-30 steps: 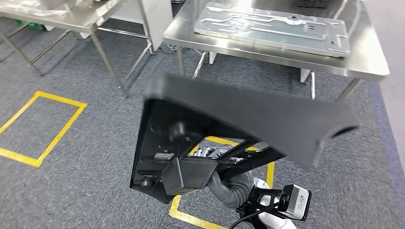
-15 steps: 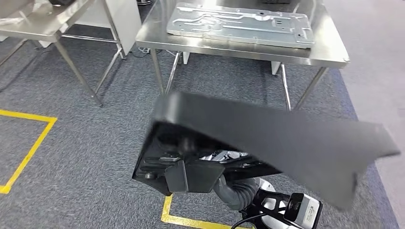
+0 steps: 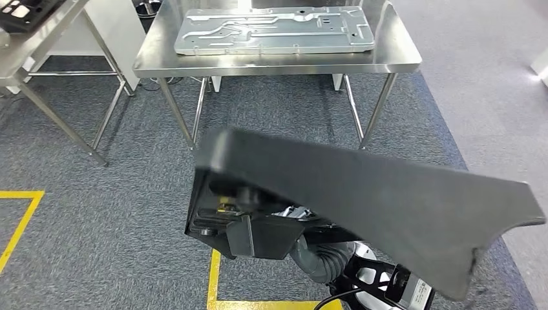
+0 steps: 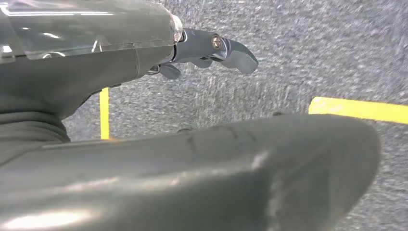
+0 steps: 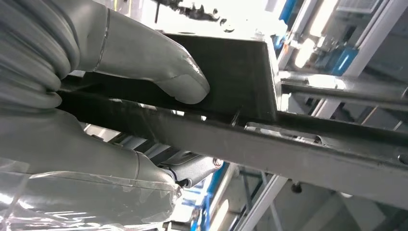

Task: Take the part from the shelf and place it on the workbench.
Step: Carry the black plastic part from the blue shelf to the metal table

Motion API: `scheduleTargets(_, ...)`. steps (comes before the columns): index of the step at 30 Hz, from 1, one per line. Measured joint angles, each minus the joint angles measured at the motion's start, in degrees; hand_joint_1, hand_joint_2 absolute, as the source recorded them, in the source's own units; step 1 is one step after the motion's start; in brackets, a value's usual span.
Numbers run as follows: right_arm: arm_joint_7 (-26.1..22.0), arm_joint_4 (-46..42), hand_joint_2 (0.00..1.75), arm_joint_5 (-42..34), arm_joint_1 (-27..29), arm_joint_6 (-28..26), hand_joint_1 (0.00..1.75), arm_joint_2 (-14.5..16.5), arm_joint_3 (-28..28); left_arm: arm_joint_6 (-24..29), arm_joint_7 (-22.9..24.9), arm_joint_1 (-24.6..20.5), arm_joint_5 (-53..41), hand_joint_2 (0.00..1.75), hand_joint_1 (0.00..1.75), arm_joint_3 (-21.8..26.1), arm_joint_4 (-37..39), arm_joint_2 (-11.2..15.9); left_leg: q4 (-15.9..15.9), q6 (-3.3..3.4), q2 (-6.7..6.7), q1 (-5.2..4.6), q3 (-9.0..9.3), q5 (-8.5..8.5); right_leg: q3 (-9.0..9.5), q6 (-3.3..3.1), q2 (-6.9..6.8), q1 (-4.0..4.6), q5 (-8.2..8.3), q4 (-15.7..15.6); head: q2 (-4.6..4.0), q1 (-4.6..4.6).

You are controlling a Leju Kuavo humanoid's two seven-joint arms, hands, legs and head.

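Grey carpet [image 3: 116,194] with yellow floor tape [image 3: 213,284] spreads before a steel workbench [image 3: 400,61] carrying a metal plate [image 3: 278,29]; the black part [image 3: 362,200] hangs above the floor, short of the workbench's front edge. Left wrist view: the left hand [image 4: 96,57] sits against the part's rounded edge, its grip unclear. Right wrist view: the right hand [image 5: 96,96] clamps the part's rail, thumb on one side, fingers on the other.

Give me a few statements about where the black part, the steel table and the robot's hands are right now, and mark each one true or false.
1. The black part is up off the floor, in front of the robot. True.
2. The black part already lies on the steel table. False: it is held short of the table, over the grey carpet.
3. A silver metal plate lies on the steel table. True.
4. The right hand holds nothing. False: its thumb presses on the part's dark frame, gripping it.
5. Yellow floor lines mark the carpet. True.
6. The left hand clearly clamps the part. False: its fingers show beside the part; contact cannot be told.
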Motion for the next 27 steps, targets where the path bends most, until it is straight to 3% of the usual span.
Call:
scheduleTargets(1, 0.02, 0.07, 1.75, 0.03, 0.0, -0.02, 1.75, -0.01, 0.0, -0.13, 0.17, 0.1, -0.02, 0.0, 0.0, 0.08, 0.0, 0.01, 1.5, 0.02, -0.07, 0.0, -1.05, 0.17, 0.03, -0.06, 0.39, 0.1, -0.09, 0.12, 0.0, -0.01)
scheduleTargets(2, 0.02, 0.13, 1.75, 0.03, -0.01, -0.02, 1.75, -0.01, 0.0, -0.2, 0.32, 0.15, -0.04, 0.0, 0.0, 0.14, 0.0, 0.01, 0.72, 0.1, -0.07, 0.0, -1.03, 1.51, 0.09, -0.05, 0.75, 0.15, -0.22, 0.3, 0.0, -0.01)
scheduleTargets(4, 0.02, 0.16, 1.75, 0.03, -0.1, -0.02, 1.75, 0.0, 0.0, -0.22, 0.49, 0.13, -0.07, 0.0, 0.0, 0.16, 0.0, 0.06, -6.09, 0.51, -0.16, -0.01, 1.56, 5.9, 0.24, 0.13, 1.25, 0.16, -0.63, 0.75, 0.0, -0.02)
scheduleTargets(6, 0.0, 0.16, 1.75, -0.02, -0.21, -0.07, 1.75, -0.01, 0.0, -0.24, 0.57, 0.0, -0.07, 0.0, 0.0, 0.2, 0.0, 0.19, -12.07, 1.07, -0.3, -0.25, 3.99, 8.12, 0.17, 0.57, 1.55, 0.32, -1.05, 1.19, 0.0, -0.03)
scheduleTargets(10, -0.14, 0.17, 1.75, -0.18, -0.27, -0.3, 1.75, -0.07, 0.0, -0.32, 0.57, -0.02, -0.08, 0.0, 0.0, 0.24, 0.0, 0.32, -14.23, 2.64, -0.34, -0.35, 5.08, 8.15, 0.22, 2.15, 1.6, 0.37, -0.64, 2.01, -0.02, -0.02)
scheduleTargets(11, -0.19, 0.17, 1.75, -0.19, -0.31, -0.42, 1.75, -0.11, 0.0, -0.37, 0.57, -0.03, -0.09, 0.0, 0.0, 0.24, 0.0, 0.31, -14.48, 2.97, -0.31, -0.23, 5.49, 8.23, -0.22, 2.46, 1.45, 0.33, -1.24, 3.07, -0.01, 0.08)
scheduleTargets(12, -0.26, 0.17, 1.75, -0.2, -0.34, -0.57, 1.75, -0.14, 0.0, -0.44, 0.55, -0.04, -0.11, 0.0, 0.0, 0.24, 0.0, 0.31, -14.65, 3.2, -0.29, -0.13, 5.85, 8.28, -1.17, 2.7, 1.29, 0.21, -2.48, 4.98, -0.01, 0.16)
scheduleTargets(14, -0.43, 0.21, 1.75, -0.19, -0.21, -0.88, 1.75, -0.25, 0.0, -0.57, 0.48, -0.04, -0.16, 0.0, 0.0, 0.24, 0.0, 0.31, -14.72, 3.41, -0.22, -0.09, 6.07, 8.14, -4.79, 3.17, 1.07, -0.08, -5.84, 11.51, -0.01, 0.29)
scheduleTargets(16, -0.61, 0.34, 1.75, -0.11, 0.14, -1.06, 1.75, -0.43, 0.0, -0.69, 0.38, 0.05, -0.22, 0.0, 0.0, 0.24, 0.0, 0.32, -14.68, 3.34, -0.17, -0.08, 6.34, 7.8, -7.93, 3.78, 0.96, -0.45, -7.14, 16.25, -0.01, 0.28)
scheduleTargets(17, -0.68, 0.4, 1.75, -0.05, 0.27, -1.09, 1.75, -0.53, 0.0, -0.74, 0.32, 0.1, -0.26, 0.0, 0.0, 0.24, 0.0, 0.32, -14.65, 3.21, -0.17, -0.04, 6.62, 7.54, -8.11, 4.07, 0.86, -0.63, -6.11, 15.75, -0.01, 0.28)
scheduleTargets(19, -0.76, 0.47, 1.75, 0.04, 0.37, -1.11, 1.75, -0.69, 0.0, -0.84, 0.19, 0.18, -0.31, 0.0, 0.0, 0.24, 0.0, 0.32, -14.63, 2.82, -0.18, 0.07, 7.57, 6.8, -5.49, 4.22, 0.52, -0.89, -1.56, 9.1, -0.01, 0.3)
scheduleTargets(20, -0.8, 0.49, 1.75, 0.05, 0.36, -1.12, 1.75, -0.75, 0.0, -0.9, 0.11, 0.18, -0.34, 0.0, 0.0, 0.24, 0.0, 0.32, -14.65, 2.56, -0.17, 0.09, 8.07, 6.43, -3.92, 4.13, 0.32, -0.85, -0.14, 5.54, -0.01, 0.29)
scheduleTargets(22, -0.93, 0.53, 1.75, 0.11, 0.38, -1.14, 1.75, -0.86, 0.0, -0.99, -0.02, 0.11, -0.46, 0.0, 0.0, 0.24, 0.0, 0.34, -14.88, 1.85, -0.06, 0.03, 8.69, 5.81, -2.22, 3.27, -0.01, -0.46, 0.38, 1.59, -0.01, 0.33)
scheduleTargets(25, -1.1, 0.51, 1.75, 0.17, 0.47, -1.16, 1.75, -1.0, 0.0, -1.02, -0.23, 0.03, -0.59, 0.0, 0.0, 0.24, 0.0, 0.42, -14.24, 0.78, 0.07, -0.05, 9.37, 5.55, -1.29, 1.54, 0.2, -0.3, 0.0, 1.03, -0.01, 0.34)
scheduleTargets(27, -1.16, 0.48, 1.75, 0.21, 0.4, -1.16, 1.75, -1.01, 0.0, -1.03, -0.34, -0.13, -0.62, 0.0, 0.0, 0.24, 0.0, 0.43, -10.42, 0.47, 0.0, 0.06, 7.67, 5.0, -0.14, 0.67, 0.34, -0.38, -0.57, 0.78, 0.0, 0.23)
